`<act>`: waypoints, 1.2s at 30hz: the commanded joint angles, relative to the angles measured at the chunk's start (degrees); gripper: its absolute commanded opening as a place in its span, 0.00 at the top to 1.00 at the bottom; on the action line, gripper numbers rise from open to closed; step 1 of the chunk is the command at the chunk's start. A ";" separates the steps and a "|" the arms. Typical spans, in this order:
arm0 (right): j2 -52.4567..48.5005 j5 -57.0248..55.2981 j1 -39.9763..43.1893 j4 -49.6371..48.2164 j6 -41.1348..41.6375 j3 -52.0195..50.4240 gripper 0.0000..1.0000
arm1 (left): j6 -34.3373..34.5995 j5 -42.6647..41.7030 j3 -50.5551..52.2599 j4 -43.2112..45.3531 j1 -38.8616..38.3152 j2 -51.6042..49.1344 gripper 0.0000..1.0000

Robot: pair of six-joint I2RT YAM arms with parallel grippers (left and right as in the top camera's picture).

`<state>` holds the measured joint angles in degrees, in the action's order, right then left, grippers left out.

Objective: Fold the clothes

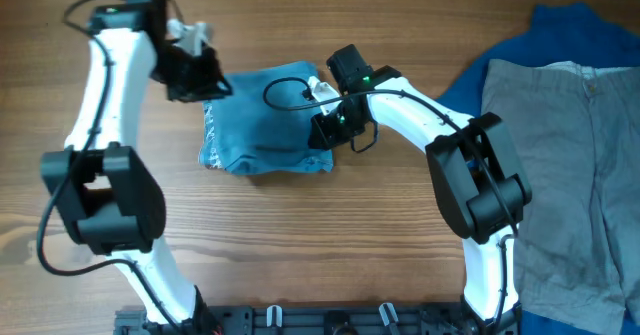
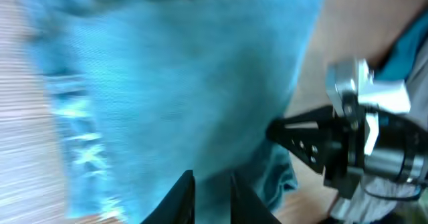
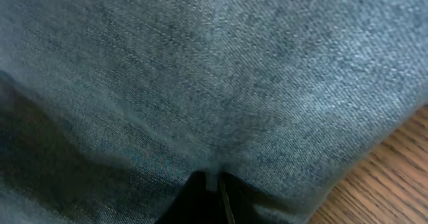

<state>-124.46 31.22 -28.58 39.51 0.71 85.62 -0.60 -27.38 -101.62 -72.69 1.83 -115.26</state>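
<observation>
The light-blue jeans [image 1: 265, 120] lie folded into a compact bundle on the wooden table [image 1: 300, 245], with pale frayed marks along their left edge. My left gripper [image 1: 212, 83] is at the bundle's upper left corner. In the left wrist view its fingers [image 2: 212, 190] are nearly together with nothing between them; that view is blurred. My right gripper [image 1: 325, 125] presses into the bundle's right edge. In the right wrist view its fingertips [image 3: 215, 182] pinch a small fold of denim [image 3: 234, 63]. The right arm's gripper also shows in the left wrist view [image 2: 354, 130].
Grey-khaki trousers [image 1: 570, 165] lie at the right side of the table on top of a dark royal-blue shirt [image 1: 560, 35]. Both arm bases stand at the front edge on a black rail [image 1: 320, 320].
</observation>
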 commanded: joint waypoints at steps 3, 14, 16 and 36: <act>-3.39 -6.82 0.15 -0.76 5.40 -1.97 0.87 | 2.12 -1.51 12.35 1.95 -4.31 0.07 0.83; 0.68 -6.82 0.15 0.92 3.28 -0.17 0.84 | 15.54 7.30 36.89 35.50 -0.35 1.62 0.52; 4.76 -6.99 0.33 0.31 2.25 0.68 0.83 | 12.17 8.26 30.27 27.76 0.15 3.61 0.51; 12.09 -7.06 0.52 -1.36 2.45 0.74 0.39 | -17.20 -3.02 22.12 24.24 9.22 -4.33 0.71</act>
<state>-112.71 24.95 -28.14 38.65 3.40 85.76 -11.92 -27.59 -79.85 -49.56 11.42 -118.26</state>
